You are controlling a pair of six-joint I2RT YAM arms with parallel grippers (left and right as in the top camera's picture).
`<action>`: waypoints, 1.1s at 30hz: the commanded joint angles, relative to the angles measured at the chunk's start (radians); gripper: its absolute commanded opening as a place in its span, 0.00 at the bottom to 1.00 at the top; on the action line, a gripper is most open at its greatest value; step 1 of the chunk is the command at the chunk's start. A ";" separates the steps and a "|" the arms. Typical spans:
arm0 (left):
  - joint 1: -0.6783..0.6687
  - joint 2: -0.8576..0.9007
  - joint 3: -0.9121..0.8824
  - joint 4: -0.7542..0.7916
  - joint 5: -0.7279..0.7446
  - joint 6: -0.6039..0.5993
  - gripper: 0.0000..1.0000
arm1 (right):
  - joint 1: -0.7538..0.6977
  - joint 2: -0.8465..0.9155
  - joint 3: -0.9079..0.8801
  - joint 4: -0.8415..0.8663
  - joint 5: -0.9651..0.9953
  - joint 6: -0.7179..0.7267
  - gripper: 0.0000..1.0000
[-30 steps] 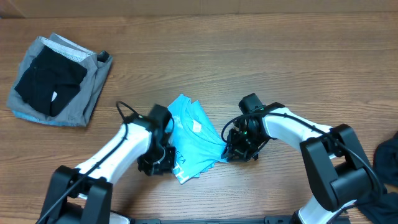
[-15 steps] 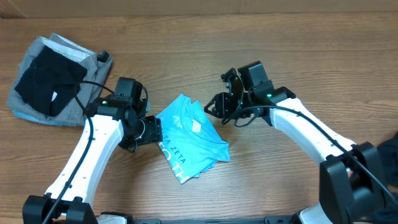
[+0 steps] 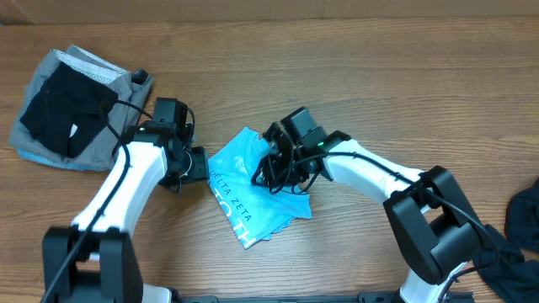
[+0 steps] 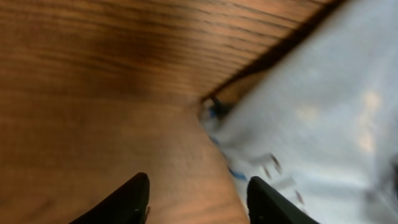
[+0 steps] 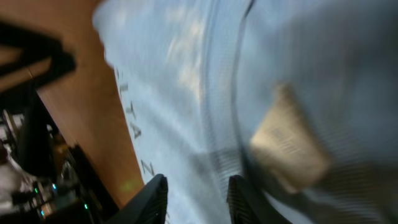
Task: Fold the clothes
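Overhead view, left to right: grey and black garments (image 3: 76, 109) lie stacked at the far left of the desk (image 3: 379, 84), apparently set aside as finished. Left end effector (image 3: 194, 164), arm bent at the elbow, hangs just beside the light-blue T-shirt (image 3: 244, 210), fingers apart, holding nothing. The T-shirt lies mid-desk, folded small. Right end effector (image 3: 272, 171) reaches over it, fingers narrowly parted with nothing pinched, probably to flatten the fold.

Garments: one light-blue T-shirt (image 3: 253, 202) mid-table; one grey garment (image 3: 122, 118) far left; one black garment (image 3: 63, 109) on top of it; one dark heap (image 3: 524, 217) at near right edge (one piece or several, cannot tell). Arms: two, left arm (image 3: 126, 189) and right arm (image 3: 370, 172). Grippers: two, left gripper (image 3: 198, 164) and right gripper (image 3: 266, 175), two fingers (image 4: 124, 202) each. Surface: one table (image 3: 379, 76).
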 commanded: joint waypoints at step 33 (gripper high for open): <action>0.177 0.129 0.013 0.071 0.650 0.421 0.58 | -0.311 0.007 0.166 -0.433 0.107 -0.003 0.22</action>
